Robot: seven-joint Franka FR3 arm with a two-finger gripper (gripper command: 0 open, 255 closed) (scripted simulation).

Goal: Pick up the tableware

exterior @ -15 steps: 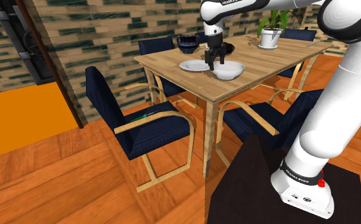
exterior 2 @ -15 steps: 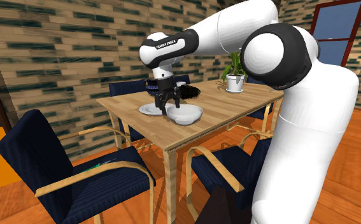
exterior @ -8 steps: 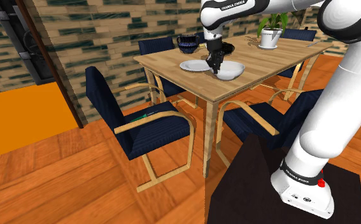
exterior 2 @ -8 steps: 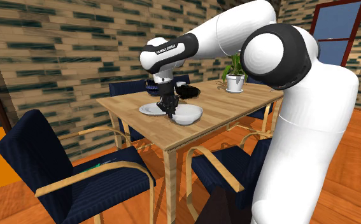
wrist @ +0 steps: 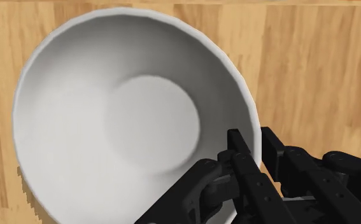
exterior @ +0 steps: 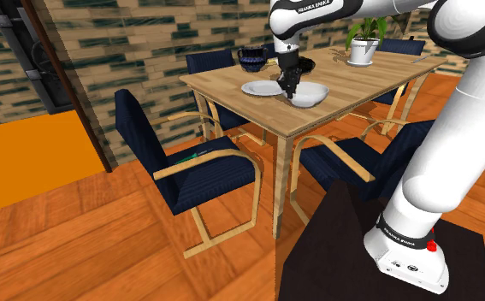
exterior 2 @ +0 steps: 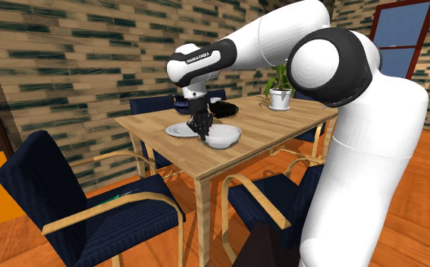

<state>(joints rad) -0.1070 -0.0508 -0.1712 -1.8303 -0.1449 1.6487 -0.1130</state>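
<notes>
You have the white arm (exterior: 476, 111) rising from its stand (exterior: 343, 248) and reaching well out over the wooden table (exterior: 223, 90) to the white bowl (exterior: 309, 96). The last link carries the wrist right above the bowl, and the hand points straight down at it.

The gripper (exterior: 291, 86) sits at the bowl's edge, on the side facing the white plate (exterior: 260, 88). In the second exterior view the gripper (exterior 2: 203, 135) comes down onto the bowl (exterior 2: 224, 137) at that same edge, with the plate (exterior 2: 180, 130) just beside the bowl.

From the wrist, the gripper (wrist: 254, 151) straddles the rim of the bowl (wrist: 128, 114). 1 finger is inside the wall and 1 is outside it, drawn in narrow so the rim is pinched between them. The bowl sits upright on the wood, near the table's front edge.

Behind the bowl stand a dark dish (exterior: 305, 65) and a dark blue pot (exterior: 251, 60). A potted plant (exterior: 364, 38) is well apart from the bowl, toward the far corner.
</notes>
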